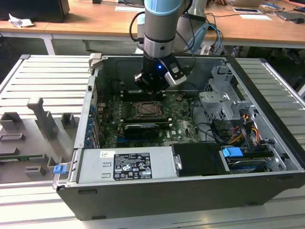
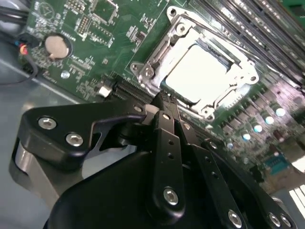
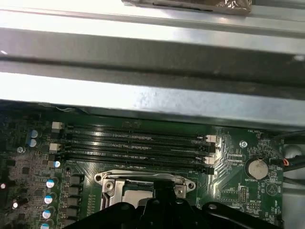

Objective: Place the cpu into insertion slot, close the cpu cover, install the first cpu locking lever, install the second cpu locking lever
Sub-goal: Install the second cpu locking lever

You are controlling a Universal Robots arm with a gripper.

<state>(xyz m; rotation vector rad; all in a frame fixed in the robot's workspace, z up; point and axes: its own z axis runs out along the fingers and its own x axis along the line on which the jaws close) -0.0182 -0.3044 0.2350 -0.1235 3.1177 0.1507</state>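
Observation:
In the open computer case, the insertion slot sits in the green circuit board. The pale square cpu lies inside it, and the silvery cpu cover lies flat around it as a frame. My gripper hangs just above the edge of the socket that faces the case's metal wall. Its black fingers are shut, with nothing between them. In the exterior view the gripper is over the far edge of the socket. In the first wrist view the cover's rim shows just beyond the finger linkage. I cannot make out the locking levers.
Long black memory slots run beside the socket, below the case's metal wall. A coin battery sits on the board. A grey labelled box, a drive cage and cables fill the case. Grey fixtures stand at the exterior view's left.

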